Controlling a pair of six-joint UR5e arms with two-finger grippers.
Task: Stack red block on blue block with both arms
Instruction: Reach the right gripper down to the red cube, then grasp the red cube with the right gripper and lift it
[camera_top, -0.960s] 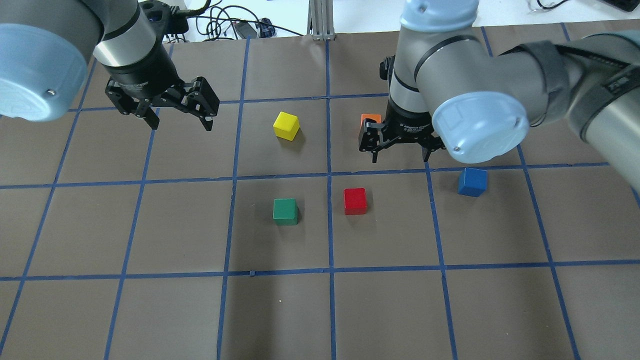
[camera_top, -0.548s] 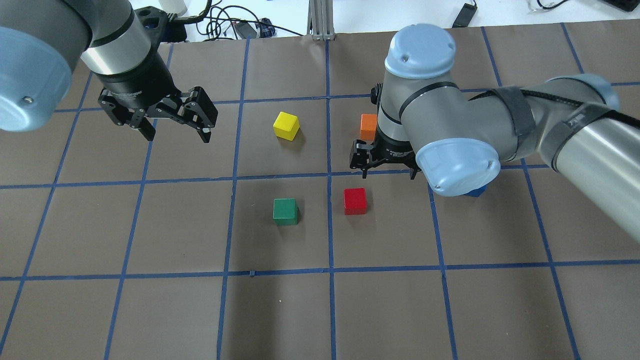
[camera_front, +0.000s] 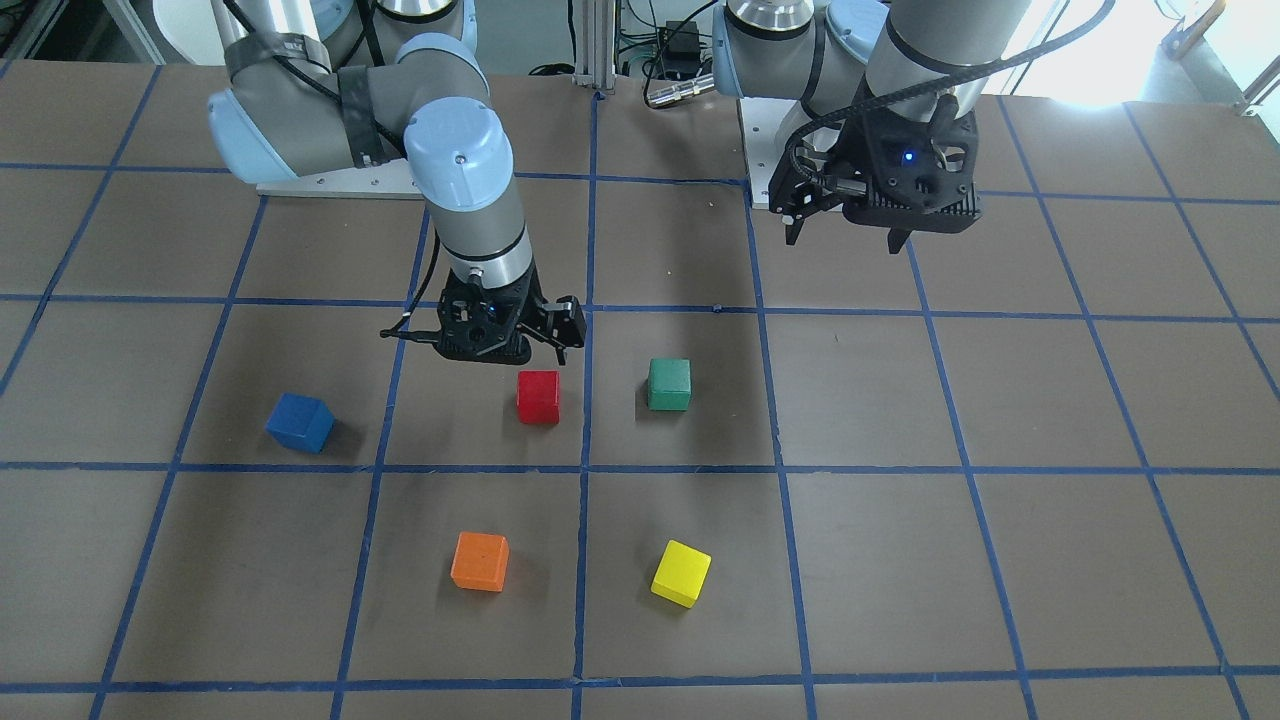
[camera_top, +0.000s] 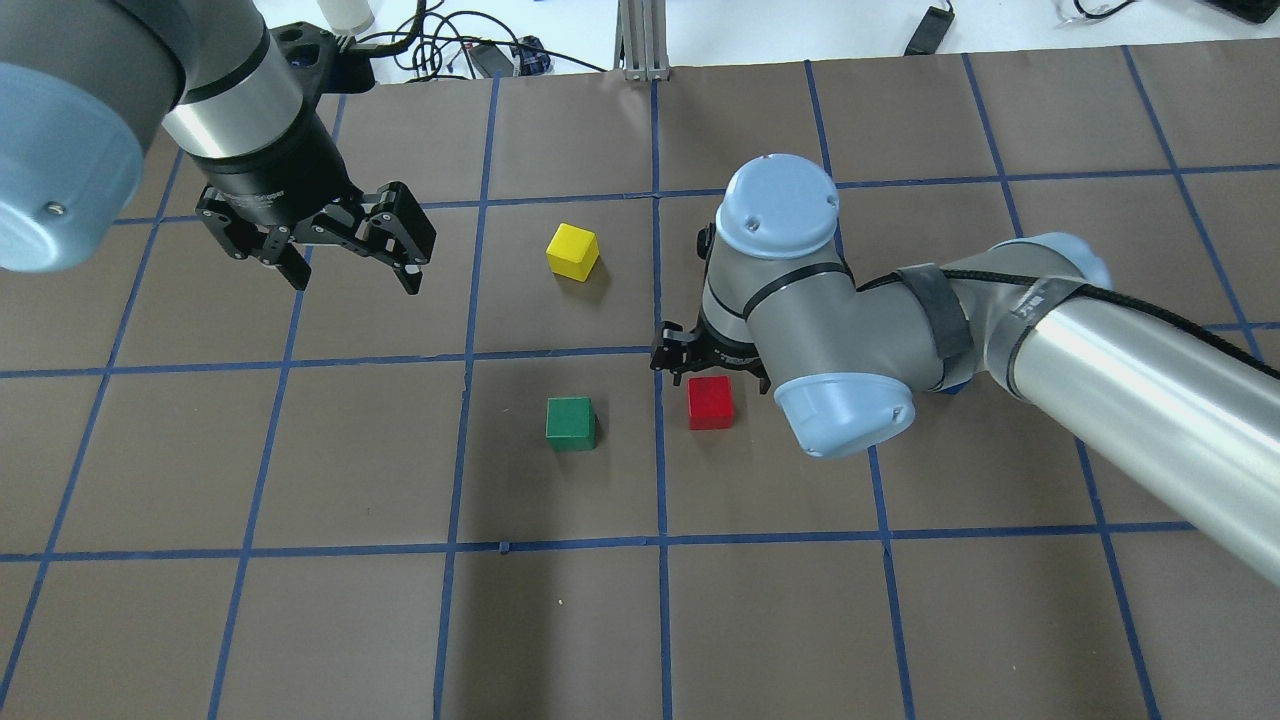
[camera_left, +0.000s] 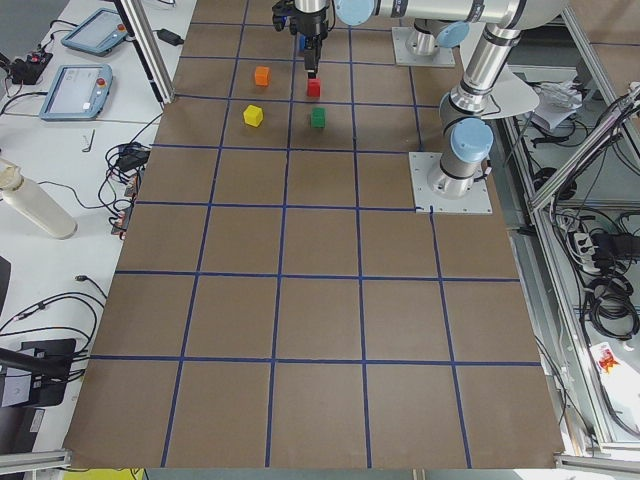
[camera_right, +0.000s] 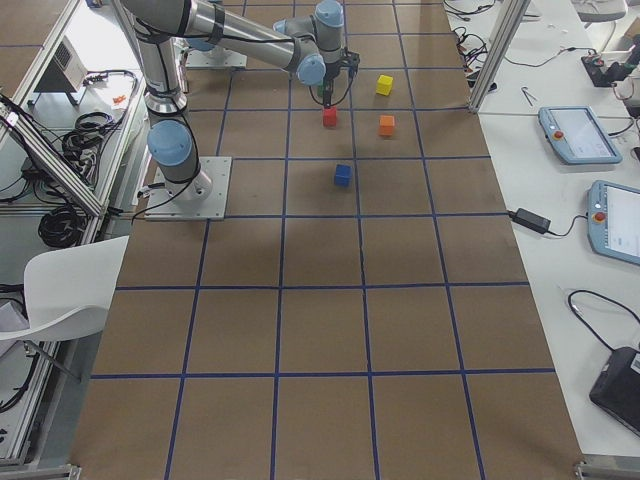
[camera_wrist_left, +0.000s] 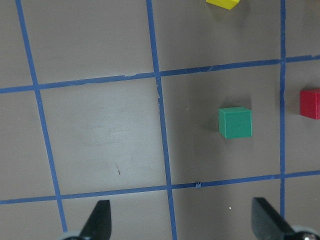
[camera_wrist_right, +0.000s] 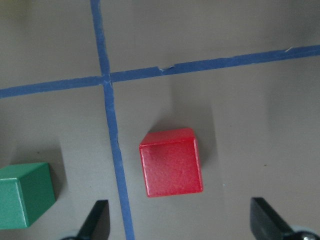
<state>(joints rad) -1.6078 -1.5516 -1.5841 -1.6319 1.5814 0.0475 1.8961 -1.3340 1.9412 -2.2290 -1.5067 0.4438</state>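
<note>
Seen from the robot's side, we find three blocks in one row of grid squares on the table (camera_top: 300, 620). The green block (camera_top: 570, 422) lies leftmost. The red block (camera_top: 710, 402) lies in the next square to its right, across a tape line (camera_top: 660, 470). The blue block (camera_front: 299, 422) lies one square further right, well apart. We place the yellow block (camera_top: 572, 250) beyond the green block and the orange block (camera_front: 479, 561) beyond the red block. The right gripper (camera_front: 487, 345) hangs above the red block, apart from it. The left gripper (camera_top: 355, 278) hangs well left of the yellow block.
</note>
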